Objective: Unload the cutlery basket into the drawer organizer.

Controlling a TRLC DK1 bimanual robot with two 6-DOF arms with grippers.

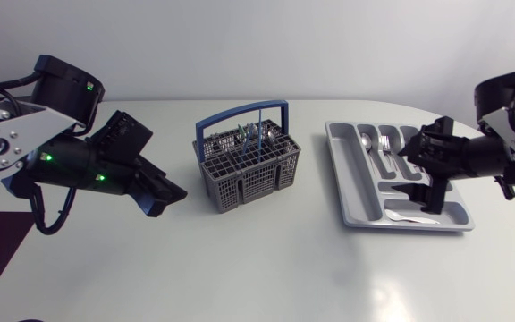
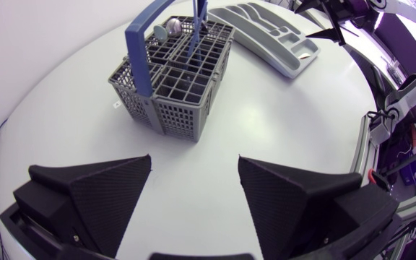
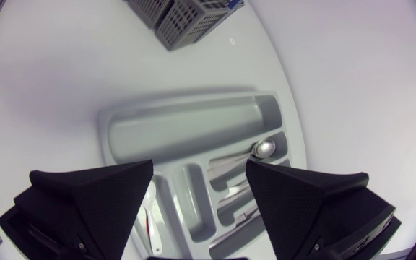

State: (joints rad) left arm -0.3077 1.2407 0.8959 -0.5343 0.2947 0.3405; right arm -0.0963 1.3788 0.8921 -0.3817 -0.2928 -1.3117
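Head view looks down on a white tabletop (image 1: 266, 268) with the grey cutlery basket (image 1: 250, 170) standing near the middle, its blue handle (image 1: 240, 118) arched over it and a few pieces of cutlery (image 1: 251, 134) sticking up from the rear cells. Well off to its right lies the grey drawer organizer (image 1: 351, 197), with a spoon (image 1: 367, 140) and a fork (image 1: 385, 143) lying in the narrow slots and another small utensil (image 1: 408, 216) in the crosswise compartment at the near end. The left claw (image 1: 163, 199) hangs above the tabletop on the basket's left, apart from it; its wrist view shows the two wedge fingers spread wide with nothing between them and the basket ahead. The right claw (image 1: 421, 176) hovers over the organizer, likewise released and empty; its wrist view looks down into the compartments, the spoon's bowl showing just beside one finger.
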